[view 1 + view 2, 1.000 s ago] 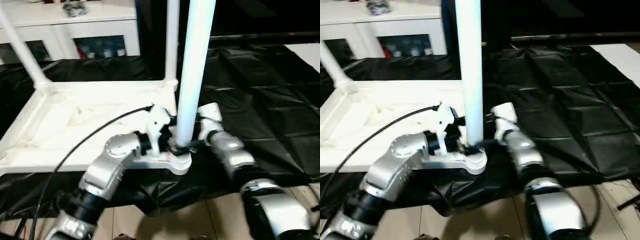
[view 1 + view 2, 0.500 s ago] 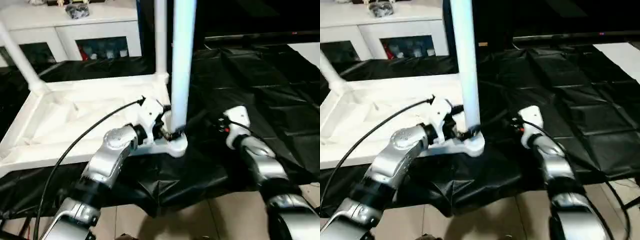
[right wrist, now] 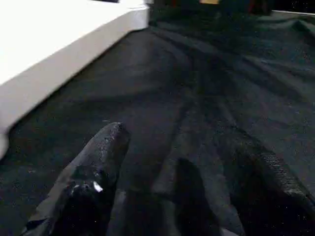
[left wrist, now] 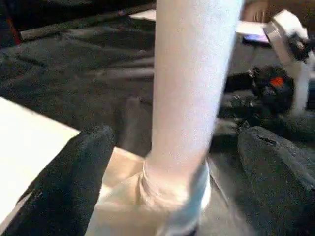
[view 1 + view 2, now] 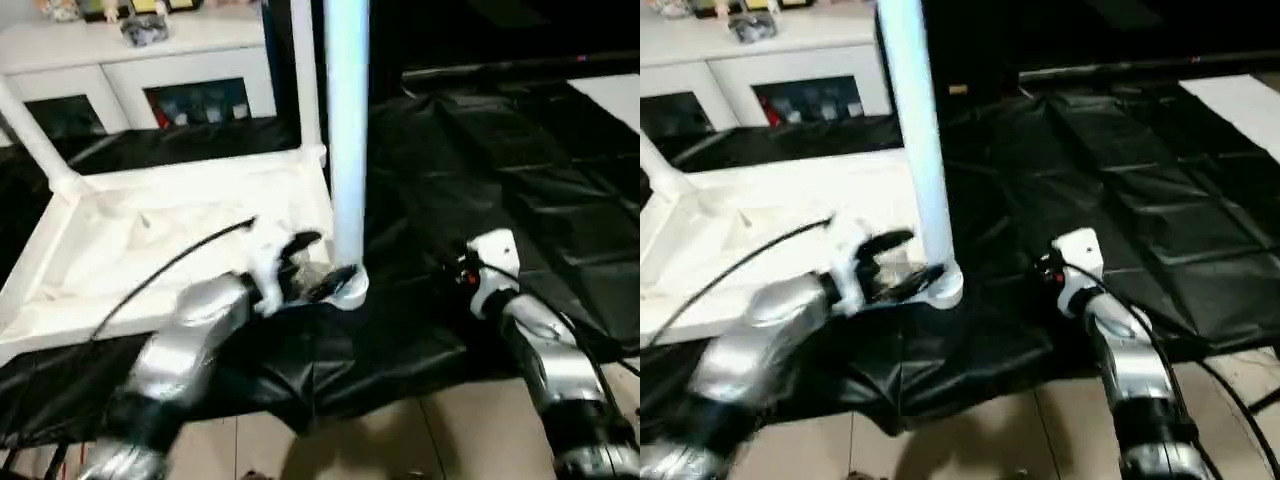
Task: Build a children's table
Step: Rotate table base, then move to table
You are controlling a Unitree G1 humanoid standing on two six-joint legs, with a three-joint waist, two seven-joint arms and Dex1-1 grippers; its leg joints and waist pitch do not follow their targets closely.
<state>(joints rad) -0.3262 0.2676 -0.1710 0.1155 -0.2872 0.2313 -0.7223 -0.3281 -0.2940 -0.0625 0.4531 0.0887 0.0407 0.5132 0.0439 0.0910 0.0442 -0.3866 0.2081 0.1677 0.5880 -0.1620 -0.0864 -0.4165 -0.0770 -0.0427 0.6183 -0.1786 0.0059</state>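
Lying upside down on the black sheet (image 5: 480, 170), the tabletop (image 5: 150, 240) shows its ribbed underside, with 3 legs standing up from its corner sockets. The near-right leg (image 5: 347, 150) rises from its rounded socket (image 5: 348, 288) at the tabletop's near-right corner; another leg (image 5: 305, 75) stands at the far-right corner, and a third leg (image 5: 35, 140) leans up from the far-left corner. The left tool (image 5: 312, 262) sits at the base of the near-right leg, its 2 black fingers (image 4: 74, 182) spread wide on either side of the tube, with gaps between each finger and the leg, so nothing is clamped. The right tool (image 5: 452, 268) hangs over the black sheet, to the right of the socket and apart from it, its fingers (image 3: 93, 167) apart and empty. A white cabinet (image 5: 150, 60) with glass doors stands at the far left.
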